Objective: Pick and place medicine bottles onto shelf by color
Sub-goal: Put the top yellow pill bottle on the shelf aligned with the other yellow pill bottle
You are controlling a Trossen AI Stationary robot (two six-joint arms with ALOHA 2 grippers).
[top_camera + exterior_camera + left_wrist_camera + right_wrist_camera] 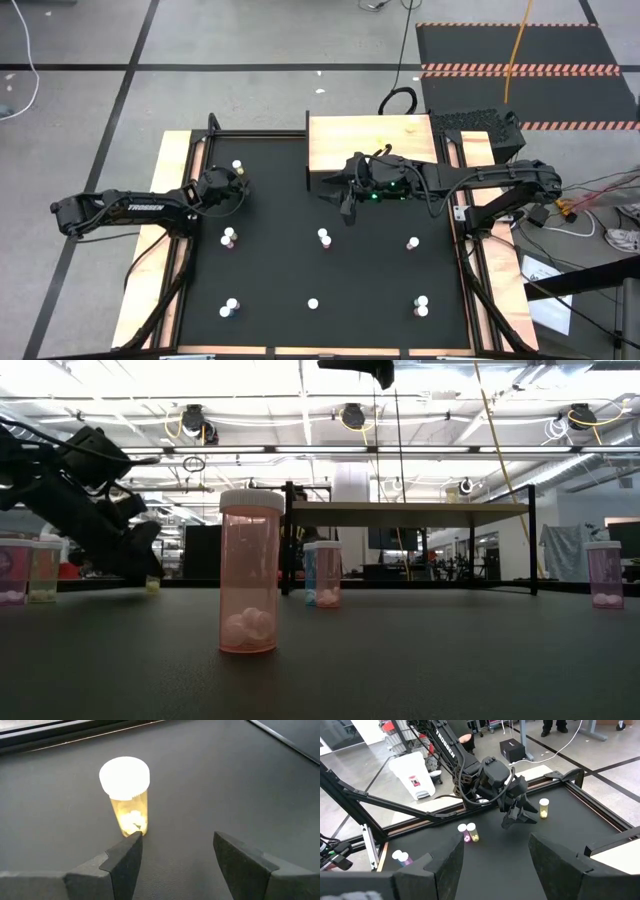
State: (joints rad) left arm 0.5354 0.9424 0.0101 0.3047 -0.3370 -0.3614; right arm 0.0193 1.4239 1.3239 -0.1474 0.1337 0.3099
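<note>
While the right gripper [345,212] hangs idle with jaws parted and empty, just off the shelf's [372,132] front edge, the left gripper [175,852] is lining up on a yellow bottle [127,795] near the table's [270,270] far-left corner. Its jaws stand open, holding nothing, and the bottle stands upright just beyond them, off toward one finger rather than between. I'd say this is the approach before a pick; next it needs to centre on the bottle, advance and close. It's a small clear amber vial, white-capped, with pale pills at the bottom.
</note>
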